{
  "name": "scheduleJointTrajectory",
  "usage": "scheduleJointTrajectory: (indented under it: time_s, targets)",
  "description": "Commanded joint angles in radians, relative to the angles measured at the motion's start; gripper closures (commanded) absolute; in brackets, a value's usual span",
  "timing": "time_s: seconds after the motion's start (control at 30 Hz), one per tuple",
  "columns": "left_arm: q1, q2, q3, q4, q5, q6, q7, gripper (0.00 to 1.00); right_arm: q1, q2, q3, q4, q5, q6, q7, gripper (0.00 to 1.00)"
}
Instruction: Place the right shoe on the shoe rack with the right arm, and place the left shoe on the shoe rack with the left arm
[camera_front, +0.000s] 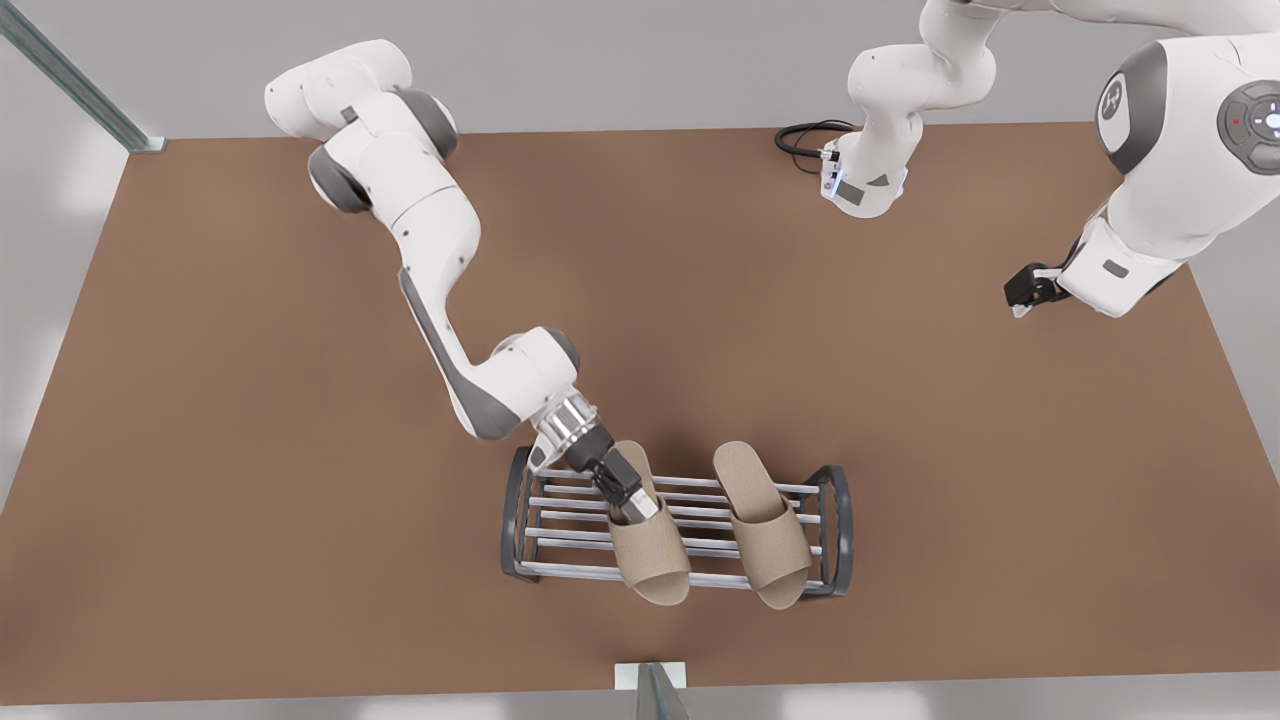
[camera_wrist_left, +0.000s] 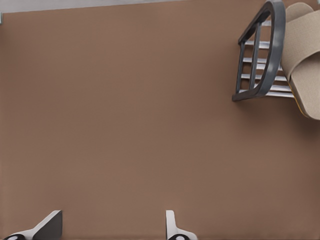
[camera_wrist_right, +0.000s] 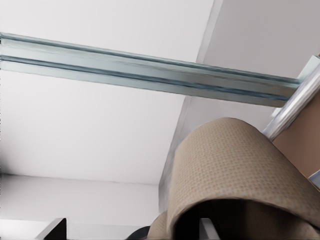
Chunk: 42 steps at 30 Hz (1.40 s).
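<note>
on the brown table, both slippers rest on the shoe rack; the right gripper jaws are open at the right shoe, already released, while the left gripper waits, jaws spread.

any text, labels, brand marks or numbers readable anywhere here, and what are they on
No readable words or numbers anywhere.
Round emblem on the grey joint cap of the arm at the front view's right: a logo-like mark, too small to read.
Round button pad on that arm: small red and white marks, not legible.
Slippers, shoe rack and table: no print.
</note>
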Motion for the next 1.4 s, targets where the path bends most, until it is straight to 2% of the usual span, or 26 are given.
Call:
scheduleJointTrajectory:
  time_s: [0.0, 0.2, 0.3, 0.4, 0.47, 0.5, 0.57, 0.6, 0.67, 0.7, 0.73, 0.77, 0.8, 0.83, 0.87, 0.9, 0.97, 1.03, 1.1, 1.37]
  targets:
    - [0.000, 0.001, 0.000, 0.001, 0.001, 0.003, 0.068, 0.00, -0.008, -0.037, -0.006, -0.041, 0.098, 0.011, -0.043, 0.00]
    - [0.000, 0.001, 0.000, 0.000, 0.001, 0.009, 0.068, 0.00, -0.022, -0.135, -0.001, -0.170, 0.089, 0.012, -0.068, 0.00]
    - [0.002, 0.001, 0.001, 0.000, 0.001, 0.009, 0.068, 0.00, -0.054, -0.228, 0.019, -0.292, 0.083, 0.011, -0.081, 0.00]
    - [0.002, 0.001, 0.001, 0.001, 0.001, 0.009, 0.068, 0.00, -0.080, -0.379, 0.056, -0.377, 0.088, 0.046, -0.068, 0.00]
    - [0.000, 0.001, 0.000, 0.003, 0.000, 0.009, 0.068, 0.00, -0.133, -0.532, 0.060, -0.387, 0.075, 0.195, -0.060, 0.00]
    - [-0.001, -0.001, -0.007, 0.003, 0.000, 0.009, 0.066, 0.00, -0.183, -0.570, 0.099, -0.378, 0.085, 0.213, -0.043, 0.00]
    - [-0.001, -0.007, -0.016, 0.010, -0.003, 0.011, 0.064, 0.00, -0.405, -0.598, 0.218, -0.271, 0.100, 0.389, 0.118, 0.00]
    - [-0.001, -0.007, -0.034, 0.010, -0.003, 0.043, 0.063, 0.00, -0.521, -0.587, 0.263, -0.298, -0.032, 0.380, 0.093, 0.00]
    - [0.000, 0.022, -0.036, 0.009, -0.011, 0.089, 0.061, 0.00, -0.662, -0.575, 0.266, -0.401, -0.331, 0.170, 0.095, 0.00]
    - [0.000, 0.027, -0.036, 0.006, -0.014, 0.089, 0.061, 0.00, -0.731, -0.567, 0.264, -0.466, -0.693, 0.046, 0.100, 0.00]
    - [0.000, 0.045, -0.036, 0.009, -0.011, 0.089, 0.061, 0.00, -0.810, -0.575, 0.254, -0.519, -0.966, -0.095, 0.101, 0.00]
    - [0.000, 0.044, -0.036, 0.009, -0.011, 0.086, 0.061, 0.00, -0.857, -0.578, 0.203, -0.542, -1.181, -0.261, 0.122, 0.00]
    - [0.000, 0.044, -0.036, 0.009, -0.005, 0.086, 0.061, 0.00, -0.880, -0.606, 0.099, -0.538, -1.466, -0.511, 0.410, 0.00]
    - [0.000, 0.050, -0.034, 0.009, -0.003, 0.089, 0.063, 0.00, -0.919, -0.643, 0.045, -0.544, -1.869, -0.709, 0.780, 0.00]
    - [0.000, 0.050, -0.034, 0.009, -0.003, 0.088, 0.061, 0.00, -0.918, -0.647, 0.034, -0.550, -2.328, -0.766, 1.042, 0.00]
    - [0.000, 0.050, -0.034, 0.009, -0.002, 0.088, 0.063, 0.00, -0.868, -0.693, 0.042, -0.542, -2.604, -0.965, 1.486, 0.00]
    - [0.000, 0.050, -0.033, 0.009, -0.002, 0.088, 0.063, 0.00, -0.769, -0.755, 0.034, -0.584, -2.974, -1.127, 1.718, 0.00]
    - [0.000, 0.051, -0.033, 0.009, -0.002, 0.088, 0.063, 0.00, -0.728, -0.752, 0.028, -0.415, -2.985, -1.263, 1.706, 0.00]
    - [0.000, 0.053, -0.033, 0.009, -0.003, 0.088, 0.063, 0.00, -0.611, -0.794, -0.122, -0.372, -2.896, -1.295, 1.681, 0.00]
    - [0.000, 0.062, -0.033, 0.010, -0.005, 0.088, 0.061, 0.00, -0.614, -0.747, -0.115, -0.391, -2.871, -1.309, 1.677, 0.00]
